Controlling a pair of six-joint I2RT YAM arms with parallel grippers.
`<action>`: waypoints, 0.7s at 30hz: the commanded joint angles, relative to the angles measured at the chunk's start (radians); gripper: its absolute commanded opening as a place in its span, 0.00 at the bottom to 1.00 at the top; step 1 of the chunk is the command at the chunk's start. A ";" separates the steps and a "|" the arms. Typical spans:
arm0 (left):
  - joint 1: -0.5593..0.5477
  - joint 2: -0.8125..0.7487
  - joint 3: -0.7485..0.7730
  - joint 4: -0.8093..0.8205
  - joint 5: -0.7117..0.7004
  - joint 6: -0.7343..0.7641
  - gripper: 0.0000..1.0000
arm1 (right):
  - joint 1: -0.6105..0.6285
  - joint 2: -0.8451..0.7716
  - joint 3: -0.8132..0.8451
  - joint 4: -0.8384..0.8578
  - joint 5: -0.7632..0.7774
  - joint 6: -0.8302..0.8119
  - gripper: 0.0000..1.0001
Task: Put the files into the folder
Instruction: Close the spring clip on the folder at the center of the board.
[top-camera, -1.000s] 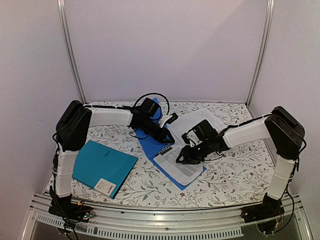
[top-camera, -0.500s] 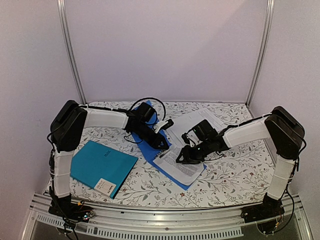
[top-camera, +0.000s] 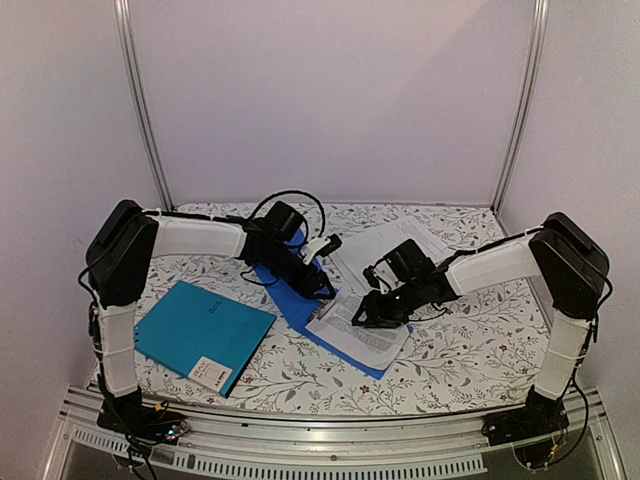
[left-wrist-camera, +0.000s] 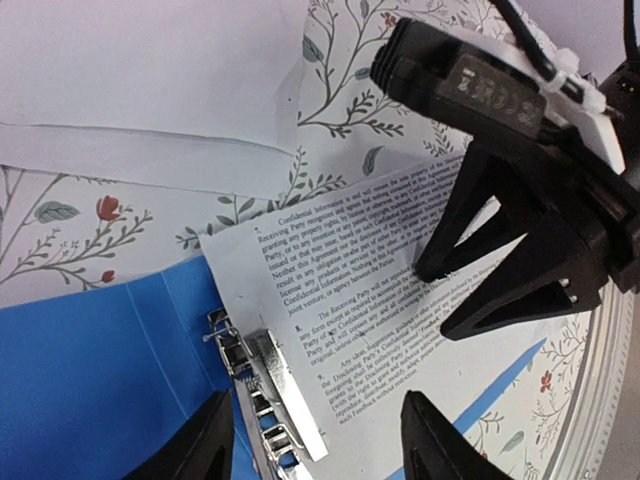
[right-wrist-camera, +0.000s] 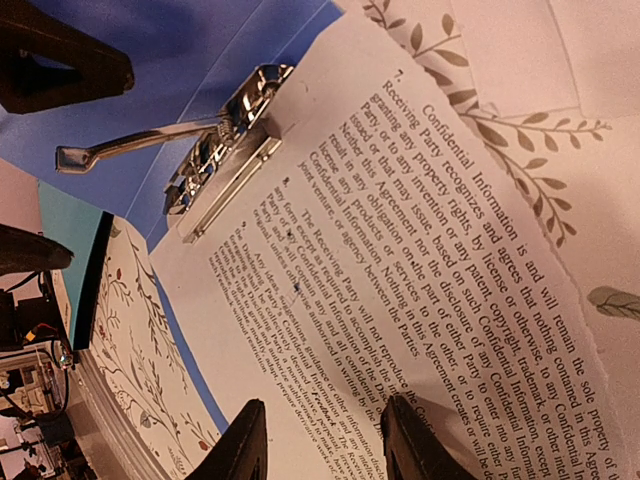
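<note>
My left gripper (left-wrist-camera: 318, 420) is spread wide, holding nothing, and hangs just over the metal clip (left-wrist-camera: 270, 385) of the open blue folder (left-wrist-camera: 110, 360). My right gripper (right-wrist-camera: 322, 420) is also parted, with both fingertips set down on the printed sheet (right-wrist-camera: 420, 260) to pin it rather than pinch it. That sheet lies on the blue folder with one edge right against the clip. The clip's lever (right-wrist-camera: 130, 140) stands raised, and I cannot tell whether the bar bites the paper yet.

The second sheet (top-camera: 372, 245) lies on the flowered table (top-camera: 470, 340) beyond my right gripper, outside any folder. The teal folder (top-camera: 205, 335), with a white label on its corner, sits closed and well apart on my left.

By my reckoning, one file is placed but not secured, and it is in the blue folder. If the teal folder is the one meant, neither sheet is in it. Either way, the second sheet has yet to go in.
</note>
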 joint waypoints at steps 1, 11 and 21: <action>0.005 -0.046 -0.001 0.039 -0.030 -0.023 0.58 | 0.000 0.065 -0.021 -0.112 0.079 0.003 0.41; -0.020 -0.132 -0.028 -0.035 -0.324 -0.244 0.50 | -0.001 0.067 -0.021 -0.111 0.079 0.002 0.41; -0.127 -0.147 -0.068 -0.111 -0.505 -0.433 0.47 | -0.001 0.079 -0.013 -0.105 0.071 -0.001 0.41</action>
